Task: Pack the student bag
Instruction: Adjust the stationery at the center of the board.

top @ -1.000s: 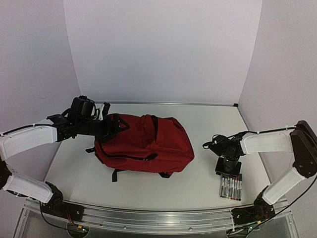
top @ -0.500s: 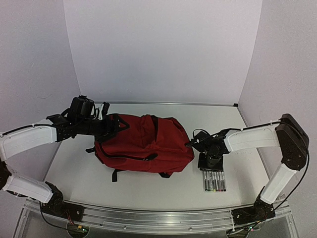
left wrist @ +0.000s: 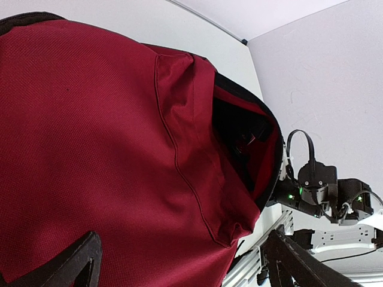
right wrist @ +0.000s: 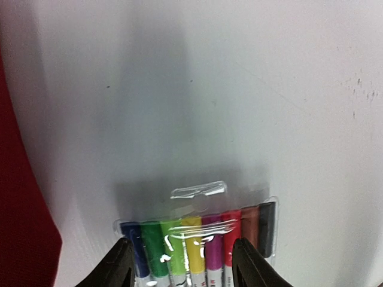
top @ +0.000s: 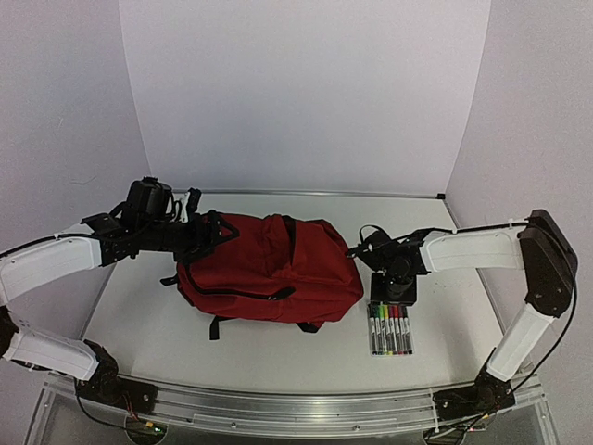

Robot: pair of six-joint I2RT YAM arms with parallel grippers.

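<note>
We take the table (top: pixel 278 348) as our landmark, a white top. Toward its right side, near its front edge, we see a pack of markers (top: pixel 390 329) (right wrist: pixel 197 239) lying flat on it, in a clear plastic sleeve with a hang tab (right wrist: pixel 198 191) at one end. We count eight caps side by side: blue, dark green, light green, yellow, purple, red, brown, black. A metal rail (top: pixel 278 408) runs along the table's front edge. A white back wall (top: pixel 296 93) rises behind the table, and pale side walls (top: pixel 56 120) close off its left and right.
</note>
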